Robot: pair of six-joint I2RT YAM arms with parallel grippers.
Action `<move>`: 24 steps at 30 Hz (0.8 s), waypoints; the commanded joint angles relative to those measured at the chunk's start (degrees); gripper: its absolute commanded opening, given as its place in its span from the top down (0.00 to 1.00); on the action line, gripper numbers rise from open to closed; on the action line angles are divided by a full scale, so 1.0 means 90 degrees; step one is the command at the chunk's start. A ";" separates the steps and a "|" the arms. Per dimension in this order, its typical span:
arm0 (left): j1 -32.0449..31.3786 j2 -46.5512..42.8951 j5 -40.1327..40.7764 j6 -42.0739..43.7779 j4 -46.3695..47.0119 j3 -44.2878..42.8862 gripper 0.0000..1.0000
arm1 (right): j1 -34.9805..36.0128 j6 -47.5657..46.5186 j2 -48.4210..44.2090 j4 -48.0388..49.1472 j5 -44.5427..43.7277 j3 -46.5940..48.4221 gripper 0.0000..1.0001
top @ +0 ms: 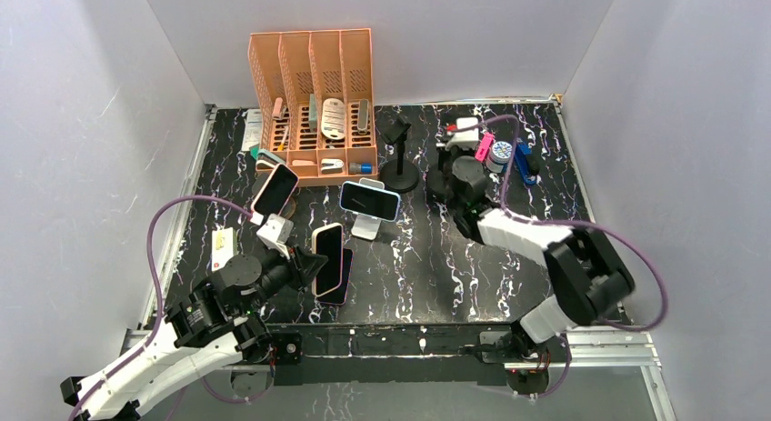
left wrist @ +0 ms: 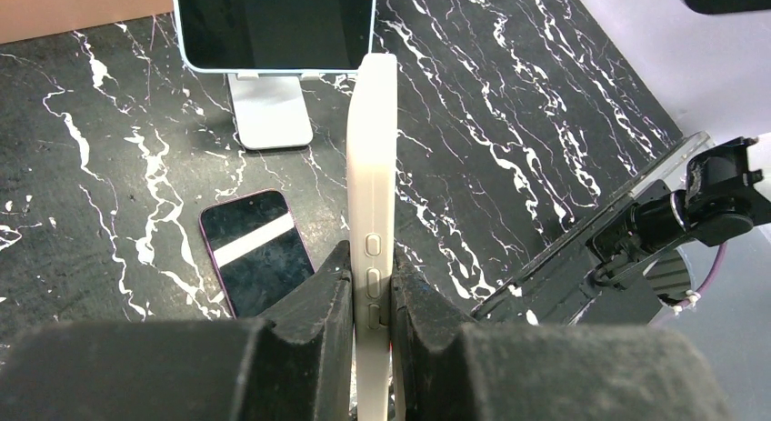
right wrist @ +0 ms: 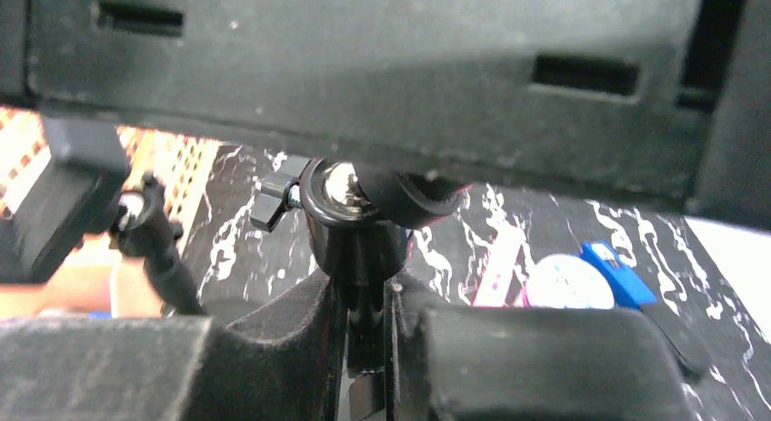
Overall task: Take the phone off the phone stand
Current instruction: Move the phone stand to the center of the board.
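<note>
My left gripper [top: 315, 263] is shut on a phone in a cream case [top: 329, 255] and holds it edge-up above the table. In the left wrist view the phone [left wrist: 373, 166] stands edge-on between my fingers [left wrist: 332, 289], pinched at its side buttons by the gripper [left wrist: 371, 280]. My right gripper [top: 453, 177] is shut on the stem of a black phone stand [right wrist: 356, 230] at the back right. The gripper [right wrist: 364, 321] clamps below the stand's ball joint, and its wide black holder [right wrist: 364, 75] fills the top of the view.
A dark phone [top: 338, 292] lies flat under the held one, also in the left wrist view [left wrist: 255, 251]. A phone on a white stand [top: 370, 200], a leaning phone [top: 275, 189], another black stand [top: 398, 157], an orange organizer [top: 314, 103], a spool and blue tool [top: 509, 157].
</note>
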State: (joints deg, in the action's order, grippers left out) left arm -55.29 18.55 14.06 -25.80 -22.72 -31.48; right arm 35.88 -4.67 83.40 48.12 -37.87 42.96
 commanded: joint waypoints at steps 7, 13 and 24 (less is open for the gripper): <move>0.0000 -0.0070 -0.0043 -0.0026 0.0445 -0.0025 1.00 | -0.0793 -0.0408 0.2255 0.1841 0.0688 0.2456 0.99; 0.0000 -0.0031 -0.0030 -0.0014 0.0446 -0.0026 1.00 | -0.0913 -0.0255 0.3443 0.1801 0.1116 0.3644 0.99; 0.0009 -0.0061 0.0104 0.0014 0.0407 -0.0043 1.00 | -0.0919 0.0372 0.4310 0.1373 0.1551 0.4527 0.99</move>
State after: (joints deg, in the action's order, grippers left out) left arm -55.29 18.28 14.11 -25.76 -22.72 -31.44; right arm 27.46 -3.31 122.98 53.49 -25.41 79.79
